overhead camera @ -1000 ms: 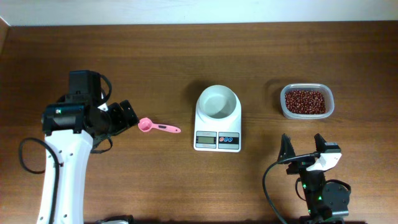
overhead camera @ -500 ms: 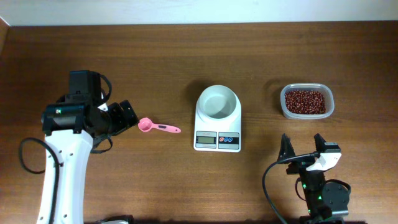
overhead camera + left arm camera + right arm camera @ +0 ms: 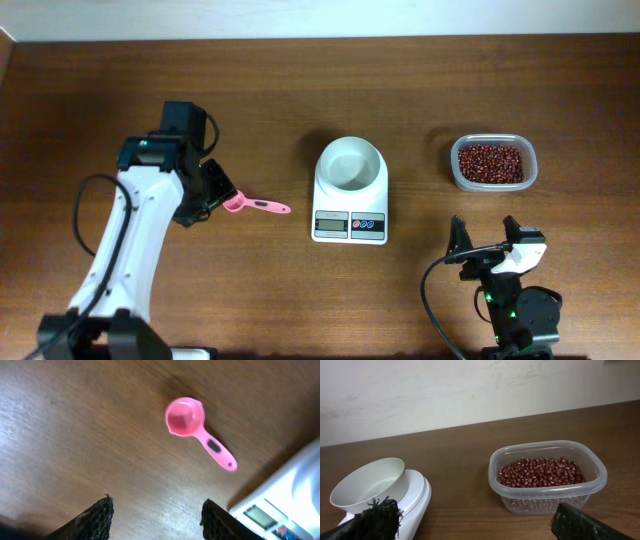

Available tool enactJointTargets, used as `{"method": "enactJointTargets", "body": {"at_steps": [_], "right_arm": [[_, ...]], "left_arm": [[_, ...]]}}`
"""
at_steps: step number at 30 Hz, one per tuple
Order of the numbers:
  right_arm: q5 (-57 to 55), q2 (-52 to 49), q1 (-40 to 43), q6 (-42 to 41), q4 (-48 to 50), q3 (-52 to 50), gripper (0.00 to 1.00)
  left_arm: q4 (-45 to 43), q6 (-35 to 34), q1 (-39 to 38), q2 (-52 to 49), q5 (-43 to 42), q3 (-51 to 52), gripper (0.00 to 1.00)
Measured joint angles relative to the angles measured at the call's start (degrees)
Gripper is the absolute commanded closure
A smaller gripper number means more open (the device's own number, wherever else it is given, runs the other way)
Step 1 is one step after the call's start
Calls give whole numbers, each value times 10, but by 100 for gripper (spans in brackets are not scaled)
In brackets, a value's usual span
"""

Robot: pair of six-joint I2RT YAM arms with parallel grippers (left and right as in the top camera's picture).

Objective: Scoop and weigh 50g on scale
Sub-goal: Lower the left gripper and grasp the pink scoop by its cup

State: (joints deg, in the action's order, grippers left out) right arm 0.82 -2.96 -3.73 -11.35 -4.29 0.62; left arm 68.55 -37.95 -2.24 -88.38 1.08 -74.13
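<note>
The scale (image 3: 350, 203) sits about mid-tabletop with its display towards the near edge where the arms are based, and the white bowl (image 3: 350, 165) on top looks empty. Nothing has been weighed yet, and the step in hand seems to be picking up the pink scoop (image 3: 195, 427).

The scoop lies flat on the tabletop (image 3: 300, 80) just left of the scale, cup up, with its handle pointing at the scale's near-left corner. The left claw (image 3: 157, 517) hangs over the cup end. Its jaws are spread, with only bare wood between them, and in the wrist view the scoop lies ahead of the fingertips, not between them.

- **Empty grip:** Closing from here would likely catch nothing.
- **Wrong end:** A grip on the cup rather than the thin handle would leave no clean way to dip it.
- **Low handle:** The handle lies low on the wood, so the fingertips may scrape the tabletop or skid off.
- **Knocked scoop:** A nudge could slide the scoop into the scale, which might upset its reading.

The container (image 3: 547, 491) of red beans (image 3: 540, 471) stands well apart, towards the right edge. Carrying beans from there to the bowl is where they are likely to spill. The right claw (image 3: 486, 238) waits near the near edge on the right, spread wide and holding nothing.
</note>
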Motion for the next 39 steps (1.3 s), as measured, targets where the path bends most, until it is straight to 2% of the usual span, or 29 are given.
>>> {"method": "enactJointTargets", "body": {"at_steps": [1, 5, 7, 11, 17, 20, 22, 23, 27, 39], "right_arm": [[0, 0, 0, 0, 0, 0, 1], [0, 0, 0, 0, 0, 0, 1], [0, 0, 0, 0, 0, 0, 1], [0, 0, 0, 0, 0, 0, 1], [0, -1, 0, 0, 0, 0, 1], [0, -1, 0, 0, 0, 0, 1], [0, -2, 0, 0, 0, 0, 1], [0, -2, 0, 0, 0, 0, 1], [0, -3, 0, 0, 0, 0, 1], [0, -3, 0, 0, 0, 0, 1]], "left_arm": [[-12, -21, 0, -16, 5, 0, 40], [-49, -71, 0, -86, 9, 0, 57], [-62, -87, 0, -117, 9, 0, 61], [-96, -106, 0, -177, 9, 0, 62], [-171, -113, 0, -245, -7, 9, 85], [-187, -116, 0, -246, -13, 13, 84], [-200, -120, 0, -241, -13, 22, 98], [-207, -123, 0, -239, -15, 26, 100], [-247, -125, 0, -218, -18, 58, 100], [-247, -125, 0, -217, -18, 59, 100]]}}
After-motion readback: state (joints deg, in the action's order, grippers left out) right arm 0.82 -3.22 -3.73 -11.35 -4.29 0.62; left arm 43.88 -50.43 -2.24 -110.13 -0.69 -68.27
